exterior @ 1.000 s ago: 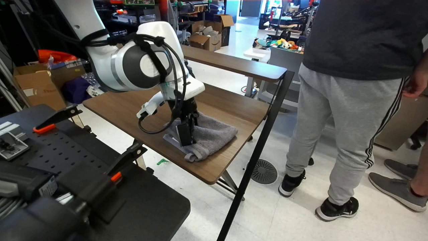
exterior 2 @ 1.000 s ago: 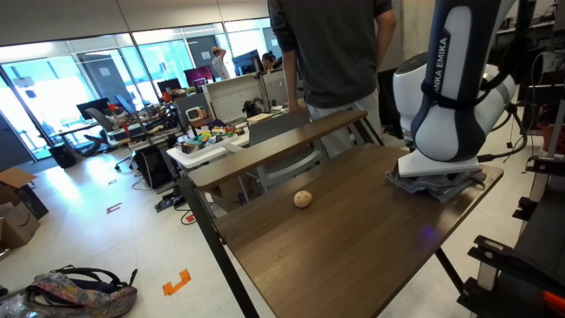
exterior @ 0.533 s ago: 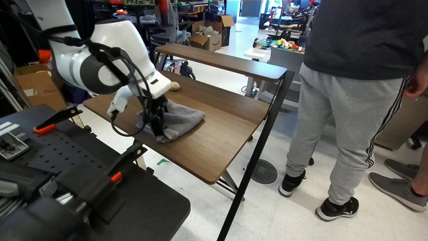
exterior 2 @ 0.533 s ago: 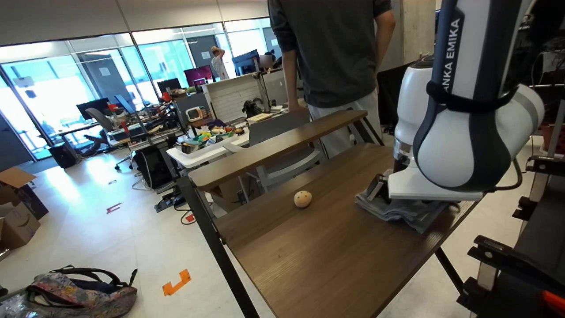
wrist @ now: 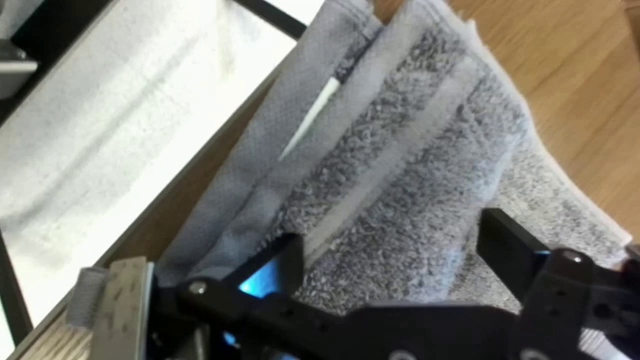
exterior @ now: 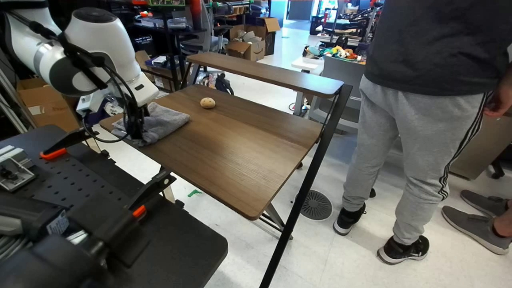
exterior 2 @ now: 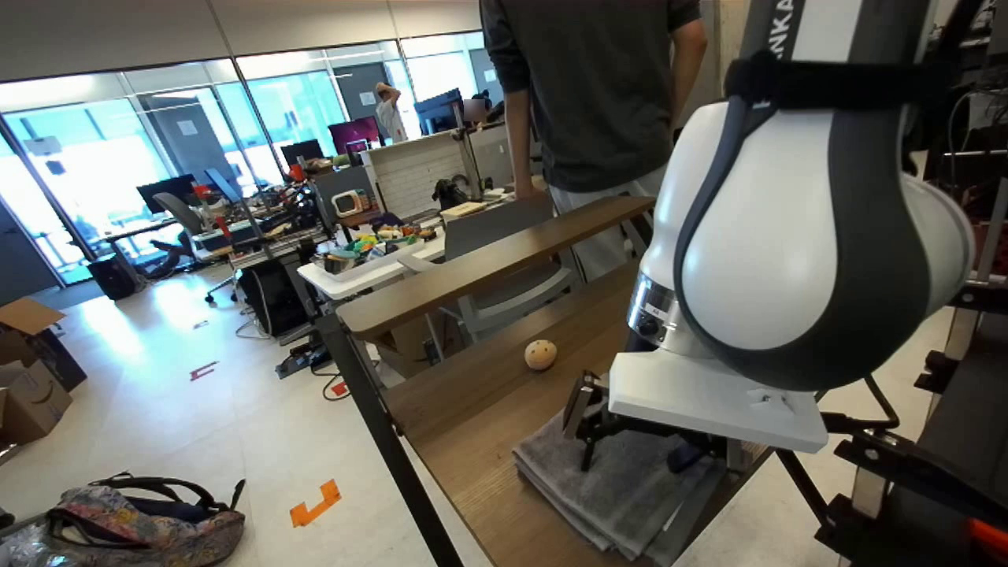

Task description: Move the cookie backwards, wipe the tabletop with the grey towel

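- I see the brown wood-grain tabletop on its black frame, a narrower shelf raised along one side.
- Grey towel, folded, rumpled, lying at the opposite edge.
- Both exterior views give me the cookie on bare wood, apart from the towel.

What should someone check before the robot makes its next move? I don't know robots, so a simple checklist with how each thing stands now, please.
Assuming wiping comes next:
1. Is the claw open? Ok: spread wide over the towel.
2. Is the cookie apart from the towel? Ok: a gap shows in both exterior views.
3. Is the towel well inside the edge of the tabletop? Not ok: it lies right by the edge.
4. Is the towel flat underneath? Cannot tell: its underside is hidden.
5. Is the claw pressing firmly enough? Cannot tell by looking.
6. Is the person standing apart from the tabletop? Ok.
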